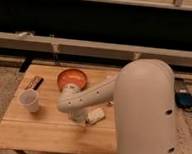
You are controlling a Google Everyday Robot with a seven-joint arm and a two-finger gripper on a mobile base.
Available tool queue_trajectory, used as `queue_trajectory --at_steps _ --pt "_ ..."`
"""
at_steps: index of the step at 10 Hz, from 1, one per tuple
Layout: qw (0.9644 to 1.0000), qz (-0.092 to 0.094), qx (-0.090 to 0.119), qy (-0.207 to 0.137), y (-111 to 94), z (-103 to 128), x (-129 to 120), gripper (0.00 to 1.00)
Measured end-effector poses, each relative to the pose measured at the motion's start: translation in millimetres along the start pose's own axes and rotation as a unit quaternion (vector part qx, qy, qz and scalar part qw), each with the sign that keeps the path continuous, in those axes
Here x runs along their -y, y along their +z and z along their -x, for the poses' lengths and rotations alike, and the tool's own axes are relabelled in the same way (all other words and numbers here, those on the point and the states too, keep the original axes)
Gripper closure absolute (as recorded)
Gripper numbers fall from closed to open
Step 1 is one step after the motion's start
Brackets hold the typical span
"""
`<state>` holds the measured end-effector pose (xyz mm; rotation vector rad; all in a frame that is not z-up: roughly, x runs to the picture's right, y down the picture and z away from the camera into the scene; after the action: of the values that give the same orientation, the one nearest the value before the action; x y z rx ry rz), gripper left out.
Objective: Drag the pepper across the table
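Note:
The pepper does not show; it is either hidden under my arm or out of view. My white arm reaches left over the light wooden table [45, 132], bends near the orange bowl, and points down at the table's middle. The gripper [80, 119] is at the arm's lower end, low over the tabletop and just left of a small white packet [96, 115]. The arm covers most of the gripper.
An orange bowl [71, 79] stands at the table's back middle. A white cup [29, 100] stands at the left, with a dark brown bar [34, 82] behind it. A bench rail runs behind the table. A blue device [187, 100] lies on the floor at right.

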<state>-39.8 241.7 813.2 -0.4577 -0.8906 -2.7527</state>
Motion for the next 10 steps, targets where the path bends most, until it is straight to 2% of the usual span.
queue_trajectory --at_steps 4,8,10 --pt "0.9999 -0.004 0.005 0.015 5 13 -6 0.82" --pt "0.9999 -0.004 0.006 0.015 5 14 -6 0.82" --pt "0.9994 -0.004 0.015 0.031 10 37 -14 0.82"
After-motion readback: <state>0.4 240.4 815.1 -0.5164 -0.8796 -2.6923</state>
